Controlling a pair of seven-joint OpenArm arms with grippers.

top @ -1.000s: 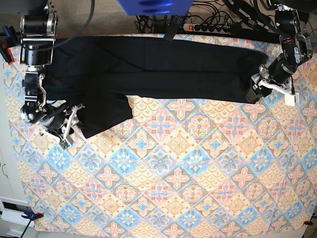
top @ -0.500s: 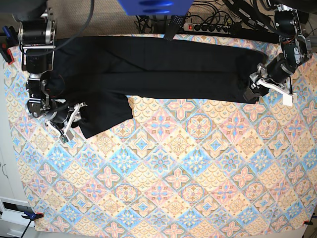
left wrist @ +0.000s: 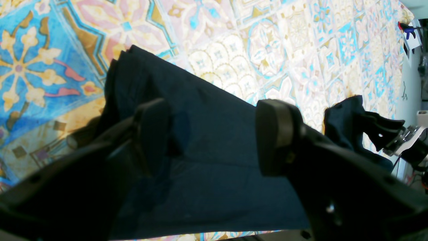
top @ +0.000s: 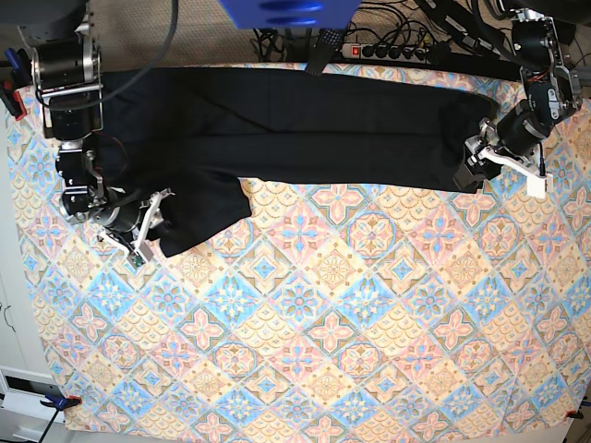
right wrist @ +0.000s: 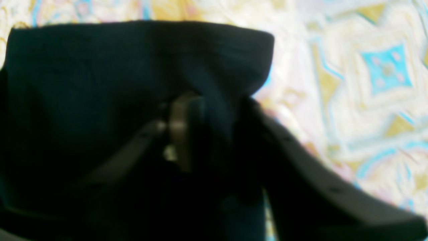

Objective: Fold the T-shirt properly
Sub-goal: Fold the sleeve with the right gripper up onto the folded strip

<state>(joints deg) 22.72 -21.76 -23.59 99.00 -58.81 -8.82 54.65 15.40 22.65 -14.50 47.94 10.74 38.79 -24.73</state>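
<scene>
The black T-shirt (top: 305, 129) lies as a long band across the far part of the table, with a flap hanging down at its left end. My right gripper (top: 152, 221) is at that flap. In the right wrist view it (right wrist: 217, 130) is closing on a fold of the shirt (right wrist: 100, 67). My left gripper (top: 473, 169) is at the shirt's right end. In the left wrist view it (left wrist: 212, 134) is open, its fingers (left wrist: 274, 134) wide apart over the fabric (left wrist: 214, 187). The neck label is hidden.
A patterned tablecloth (top: 323, 323) covers the table. A power strip (top: 388, 51) and cables lie past the far edge, beside a blue object (top: 286, 11). A clamp (top: 60, 401) holds the cloth at the near left corner.
My right gripper has moved right along the table at the shirt's left flap, and the flap's corner has shifted right. The left gripper has hardly moved.
</scene>
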